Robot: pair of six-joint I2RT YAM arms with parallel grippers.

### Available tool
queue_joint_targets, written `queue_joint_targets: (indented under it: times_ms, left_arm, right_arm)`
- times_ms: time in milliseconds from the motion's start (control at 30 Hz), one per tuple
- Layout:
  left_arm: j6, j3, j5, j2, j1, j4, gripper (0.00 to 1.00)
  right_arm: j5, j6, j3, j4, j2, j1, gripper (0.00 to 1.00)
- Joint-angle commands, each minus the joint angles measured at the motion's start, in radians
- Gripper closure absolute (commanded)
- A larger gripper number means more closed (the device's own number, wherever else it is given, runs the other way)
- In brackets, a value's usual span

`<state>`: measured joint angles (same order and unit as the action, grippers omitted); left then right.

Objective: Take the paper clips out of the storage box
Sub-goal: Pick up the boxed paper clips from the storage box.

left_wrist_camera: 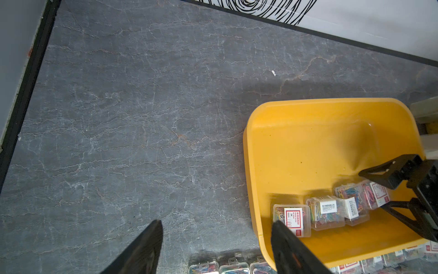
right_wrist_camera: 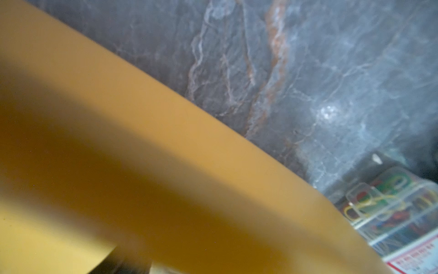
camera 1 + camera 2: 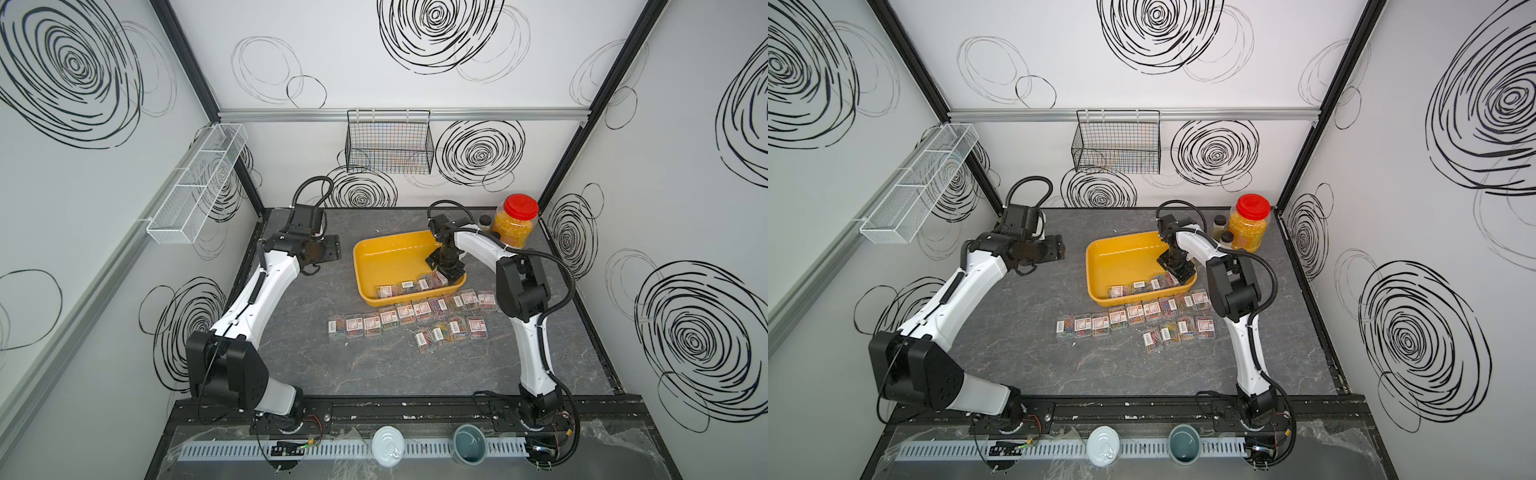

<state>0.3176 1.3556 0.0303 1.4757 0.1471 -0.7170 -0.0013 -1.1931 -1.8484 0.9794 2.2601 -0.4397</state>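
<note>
The yellow storage box [image 3: 374, 266] [image 3: 1104, 266] stands at mid-table. Several clear cases of paper clips [image 3: 407, 286] [image 1: 324, 213] lie in a row along its near wall. More cases [image 3: 390, 318] [image 3: 1125, 313] lie in rows on the table in front of it. My right gripper [image 3: 442, 276] [image 1: 371, 189] reaches down into the box's near right corner, open, one finger on each side of the end case [image 1: 376, 197]. My left gripper [image 3: 332, 248] [image 1: 215, 224] hovers over bare table left of the box, open and empty. The right wrist view shows the blurred box wall [image 2: 166, 166] and a case [image 2: 391, 208].
A red-lidded jar of yellow kernels [image 3: 513, 224] and two small dark-capped bottles [image 3: 484, 222] stand behind the box at the back right. A black wire basket [image 3: 388, 141] and a white mesh rack [image 3: 195, 183] hang on the walls. A tin [image 3: 387, 445] and a cup [image 3: 468, 446] sit on the front ledge.
</note>
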Motion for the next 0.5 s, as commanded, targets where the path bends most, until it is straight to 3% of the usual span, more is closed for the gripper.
queue_joint_targets:
  times_ms: [0, 467]
  left_arm:
    - [-0.009, 0.005, -0.003, -0.022, -0.012, 0.011, 0.23]
    - [0.009, 0.030, -0.025, 0.005, -0.031, 0.012, 0.24]
  right_arm:
    - [0.011, 0.011, 0.021, -0.057, -0.031, 0.006, 0.22]
    - [0.001, 0.153, 0.013, -0.162, -0.010, 0.003, 0.27]
